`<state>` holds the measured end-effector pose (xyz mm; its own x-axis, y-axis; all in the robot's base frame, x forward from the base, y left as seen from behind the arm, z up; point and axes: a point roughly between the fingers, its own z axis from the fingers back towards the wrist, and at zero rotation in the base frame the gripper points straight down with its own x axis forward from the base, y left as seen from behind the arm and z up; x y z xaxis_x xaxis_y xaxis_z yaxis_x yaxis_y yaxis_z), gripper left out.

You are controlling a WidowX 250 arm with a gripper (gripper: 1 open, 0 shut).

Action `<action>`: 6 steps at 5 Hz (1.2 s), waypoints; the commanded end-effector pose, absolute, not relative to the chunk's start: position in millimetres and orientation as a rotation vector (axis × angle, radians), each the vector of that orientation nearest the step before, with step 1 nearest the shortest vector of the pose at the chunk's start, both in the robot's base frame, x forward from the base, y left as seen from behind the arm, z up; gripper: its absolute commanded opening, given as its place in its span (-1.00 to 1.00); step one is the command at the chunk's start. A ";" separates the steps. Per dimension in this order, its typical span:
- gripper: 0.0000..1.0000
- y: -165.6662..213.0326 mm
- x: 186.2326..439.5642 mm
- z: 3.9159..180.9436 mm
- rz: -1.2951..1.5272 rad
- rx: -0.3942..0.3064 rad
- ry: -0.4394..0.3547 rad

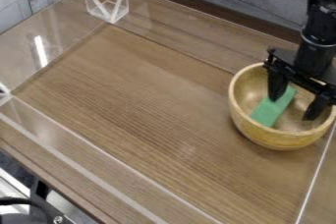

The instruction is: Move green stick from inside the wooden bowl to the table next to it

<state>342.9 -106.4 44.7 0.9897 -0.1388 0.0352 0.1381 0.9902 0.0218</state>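
Observation:
The wooden bowl (257, 132) sits at the right side of the table (144, 90), round and light tan with a thick rim. Inside it lies the green stick (270, 111), tilted against the bowl's floor. My black gripper (298, 96) points down into the bowl, open, one finger near the stick's upper end and the other by the bowl's right wall. The stick's upper end is partly hidden behind the fingers. Nothing is held.
Low clear plastic walls (79, 31) edge the tabletop, with a clear bracket (105, 5) at the back left corner. The bowl stands close to the right wall. Brown wood-grain surface stretches left of the bowl.

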 end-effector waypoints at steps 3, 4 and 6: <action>1.00 -75.4 347.2 28.4 -0.102 0.049 -0.027; 1.00 -69.3 346.3 21.8 -0.095 0.057 -0.016; 1.00 -66.0 349.0 5.1 -0.088 0.066 0.001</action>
<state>350.5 -91.9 34.1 0.9892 -0.1342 0.0592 0.1315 0.9902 0.0474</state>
